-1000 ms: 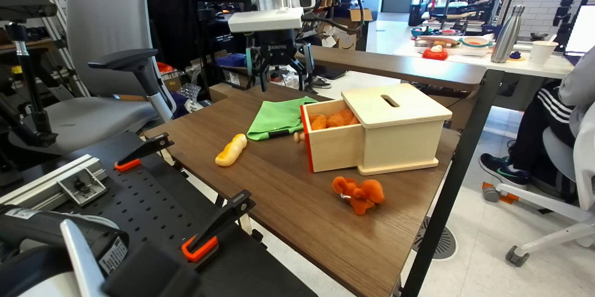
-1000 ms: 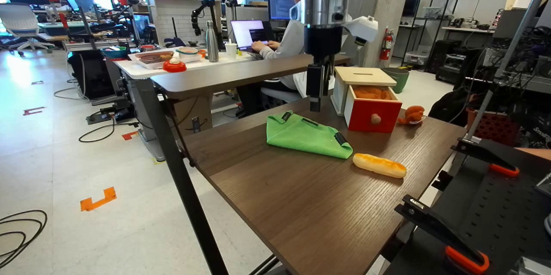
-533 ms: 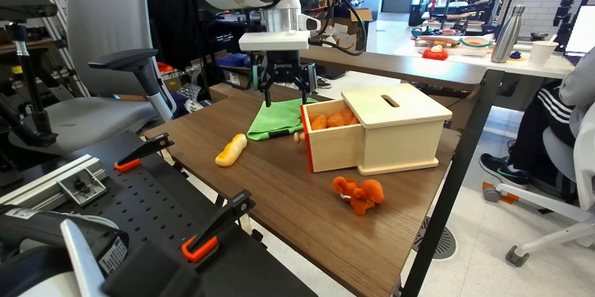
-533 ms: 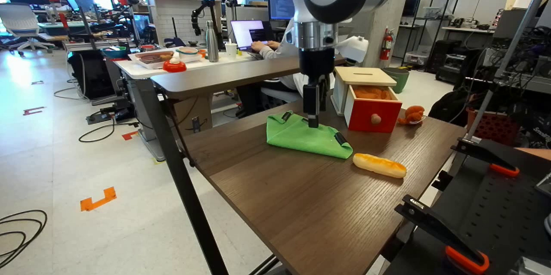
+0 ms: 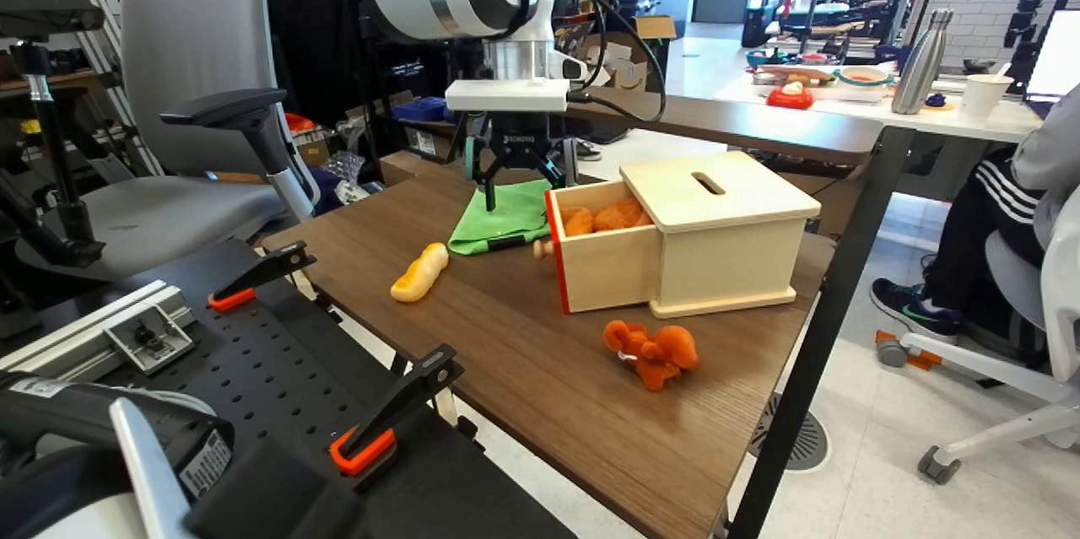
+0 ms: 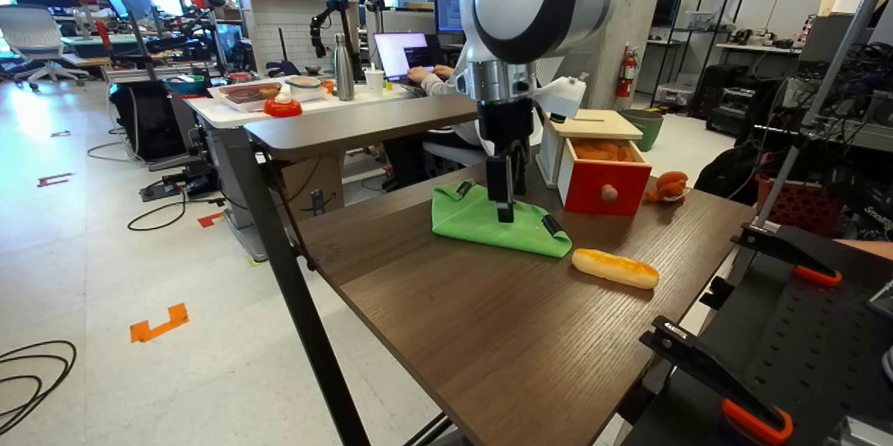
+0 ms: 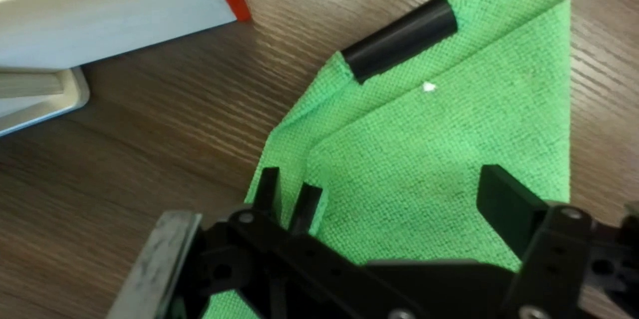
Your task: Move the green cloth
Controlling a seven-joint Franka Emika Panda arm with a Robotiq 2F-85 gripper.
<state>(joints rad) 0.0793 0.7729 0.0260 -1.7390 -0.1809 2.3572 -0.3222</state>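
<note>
Cloth lay on the table beneath my gripper, its long axis slanting across the line between my parted fingertips; whether they touched it, I couldn't tell.

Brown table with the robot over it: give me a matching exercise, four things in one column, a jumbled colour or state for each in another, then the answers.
Things:
1. cloth
2. drawer
3. bread-like piece
4. gripper

Colour or state:
A. yellowish
B. jaws apart
C. green, folded over
D. pulled out, red front

Pairs: 1-C, 2-D, 3-A, 4-B.
</note>
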